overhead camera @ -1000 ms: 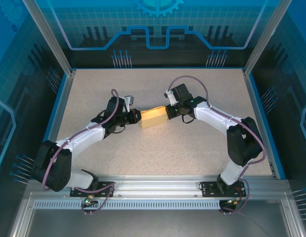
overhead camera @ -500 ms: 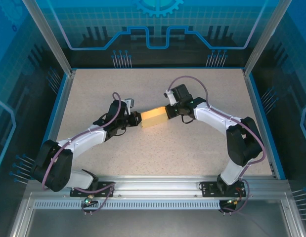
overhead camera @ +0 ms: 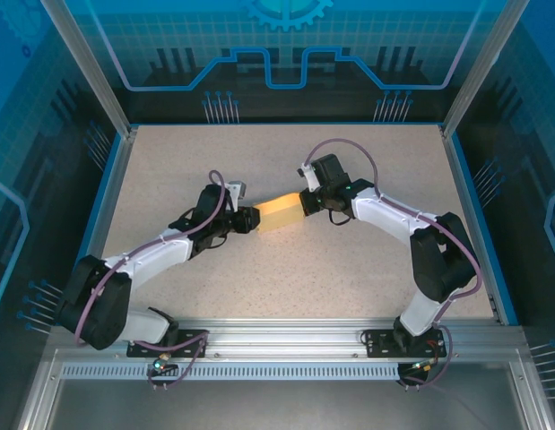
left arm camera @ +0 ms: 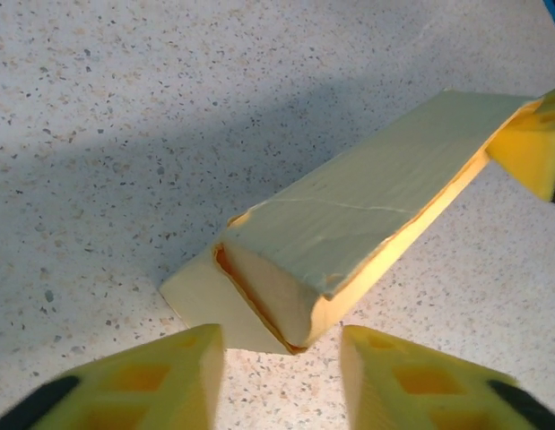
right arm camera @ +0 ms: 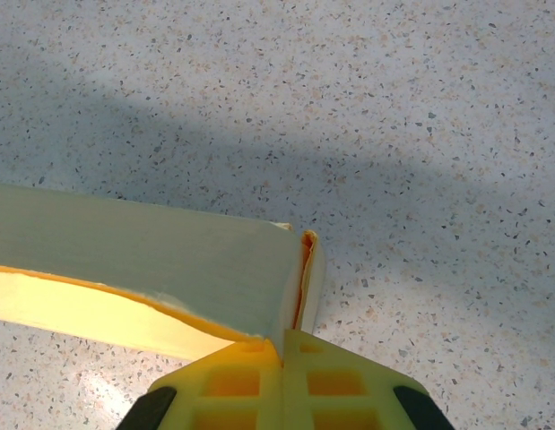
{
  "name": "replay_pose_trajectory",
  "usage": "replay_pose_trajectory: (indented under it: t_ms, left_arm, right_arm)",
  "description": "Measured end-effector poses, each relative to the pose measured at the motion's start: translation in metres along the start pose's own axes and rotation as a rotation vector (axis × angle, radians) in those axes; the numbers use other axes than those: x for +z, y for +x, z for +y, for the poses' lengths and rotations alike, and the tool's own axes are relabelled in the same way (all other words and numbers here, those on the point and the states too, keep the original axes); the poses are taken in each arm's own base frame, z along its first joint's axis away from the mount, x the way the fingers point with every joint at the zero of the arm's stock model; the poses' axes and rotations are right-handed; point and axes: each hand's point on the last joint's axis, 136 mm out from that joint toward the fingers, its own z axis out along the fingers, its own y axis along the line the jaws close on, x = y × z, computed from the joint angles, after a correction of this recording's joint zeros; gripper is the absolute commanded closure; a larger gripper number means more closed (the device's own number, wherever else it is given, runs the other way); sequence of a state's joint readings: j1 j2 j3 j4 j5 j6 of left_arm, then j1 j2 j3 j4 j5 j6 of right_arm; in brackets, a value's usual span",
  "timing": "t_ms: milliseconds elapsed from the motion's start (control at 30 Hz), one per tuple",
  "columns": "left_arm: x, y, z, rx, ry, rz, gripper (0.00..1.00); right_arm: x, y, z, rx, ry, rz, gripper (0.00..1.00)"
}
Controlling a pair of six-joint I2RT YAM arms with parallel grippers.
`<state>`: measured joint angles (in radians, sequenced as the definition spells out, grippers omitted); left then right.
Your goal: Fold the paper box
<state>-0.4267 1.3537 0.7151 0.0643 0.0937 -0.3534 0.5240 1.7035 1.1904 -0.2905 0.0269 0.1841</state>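
The paper box (overhead camera: 279, 213) is a pale yellow, long, partly formed box held above mid-table between both arms. In the left wrist view its near end (left arm camera: 286, 296) is open, with a flap (left arm camera: 198, 303) sticking out. My left gripper (left arm camera: 281, 385) is open just short of that end, one finger on each side, touching nothing. My left gripper (overhead camera: 250, 218) sits at the box's left end. My right gripper (right arm camera: 283, 345) is shut on the paper box (right arm camera: 143, 260) at the thin wall of its right end. My right gripper (overhead camera: 304, 204) meets the box there.
The speckled table (overhead camera: 286, 269) is bordered by a blue rim and metal posts. A metal rail (overhead camera: 277, 336) runs along the near edge by the arm bases. Free table surface lies around the box on all sides.
My left gripper has sunk slightly and opened at the box's left end. The right gripper and the box have barely moved.
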Motion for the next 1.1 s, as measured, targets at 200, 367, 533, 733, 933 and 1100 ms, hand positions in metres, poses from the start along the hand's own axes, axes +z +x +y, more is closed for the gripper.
replay_pose_trajectory:
  t_ms: [200, 367, 533, 733, 933, 1100]
  left_arm:
    - [-0.019, -0.018, -0.012, 0.03, 0.034, -0.07, 0.34]
    - [-0.024, -0.034, -0.006, 0.002, 0.039, -0.118, 0.33]
    - [-0.009, -0.038, 0.012, -0.067, 0.012, -0.1, 0.34]
    - [0.01, -0.027, 0.021, -0.11, 0.004, -0.05, 0.37]
    - [0.016, -0.023, 0.02, -0.116, 0.021, -0.028, 0.39]
    - [0.017, -0.02, 0.019, -0.116, 0.027, -0.021, 0.39]
  right_arm:
    - [0.0, 0.0, 0.0, 0.0, 0.0, 0.0, 0.95]
    - [0.0, 0.0, 0.0, -0.001, -0.001, 0.0, 0.95]
    - [0.0, 0.0, 0.0, -0.001, 0.0, 0.0, 0.95]
    - [0.0, 0.001, 0.0, -0.001, 0.0, -0.002, 0.95]
    - [0.0, 0.0, 0.0, -0.001, -0.001, -0.007, 0.91]
    - [0.0, 0.0, 0.0, 0.004, 0.001, -0.006, 0.82]
